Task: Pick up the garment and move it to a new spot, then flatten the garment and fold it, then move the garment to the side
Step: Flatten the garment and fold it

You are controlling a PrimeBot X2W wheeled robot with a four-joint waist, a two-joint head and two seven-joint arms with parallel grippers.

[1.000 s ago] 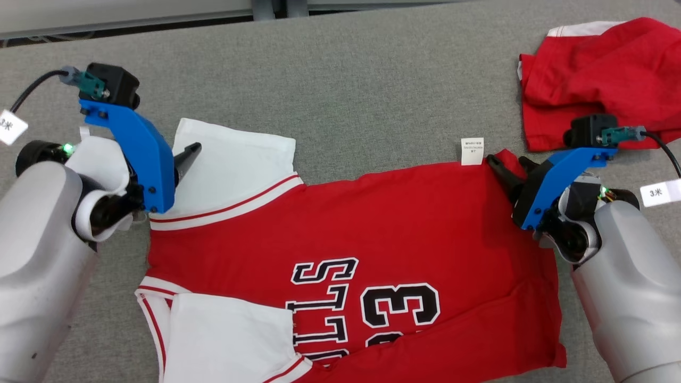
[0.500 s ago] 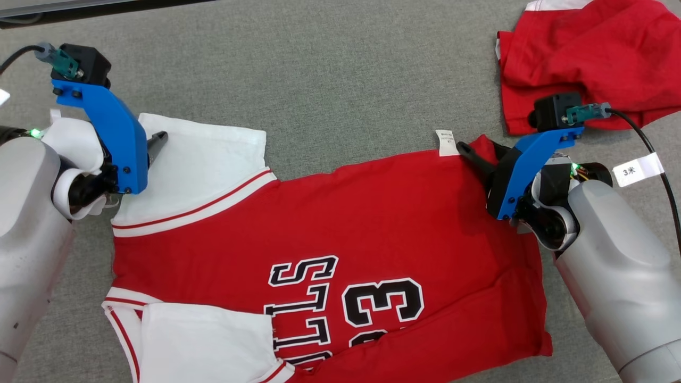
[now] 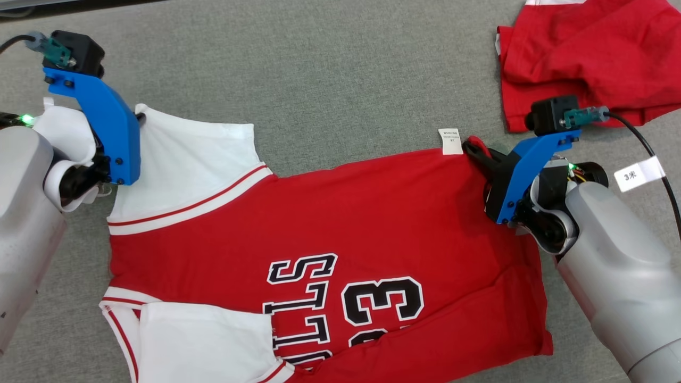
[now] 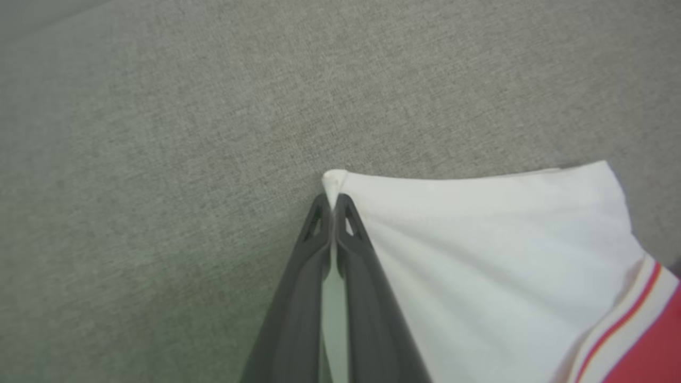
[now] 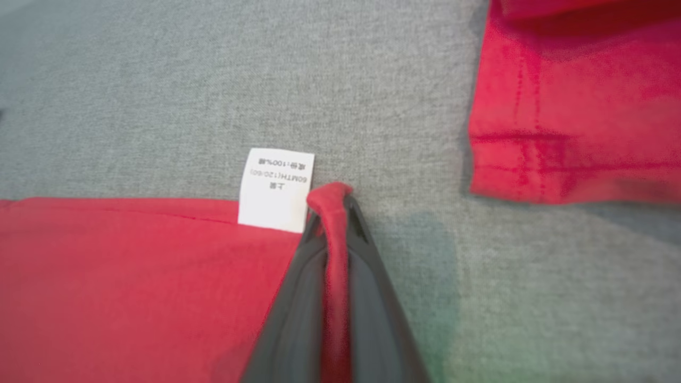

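**Left of frame.** In the head view the left hand [image 3: 139, 117] is located at the upper left, largely masked by its blue bracket [image 3: 104, 119]. In the left wrist view its two dark fingers [image 4: 298, 298] are seen pressed together, with the corner of the white sleeve [image 3: 186, 154] pinched between the tips. A small tuft of white cloth projects just beyond them. The sleeve corner is still down on the grey table [image 3: 340, 69].

**Centre of frame.** The garment [image 3: 330, 213] is a red jersey with white sleeves, red-and-white trim, and black-and-white lettering and numerals. It is laid across the table from centre left to lower right. The body is spread mostly flat, and a fold is noted along the lower right edge. A second white sleeve [image 3: 207, 346] is seen at the lower left, cut off by the bottom edge of the frame.

**Right of centre.** A white care label [image 3: 450, 141] is noted at the garment's upper edge, just beside the right hand [image 3: 475, 150]. In the right wrist view that hand's fingers are seen closed on a ridge of red cloth at the garment's upper right corner, and the cloth is raised between them.

**Upper right of frame.** A second red garment [image 3: 585, 58] is found lying crumpled on the table, apart from the jersey. A white tag [image 3: 638, 174] is seen on the right arm's cable.
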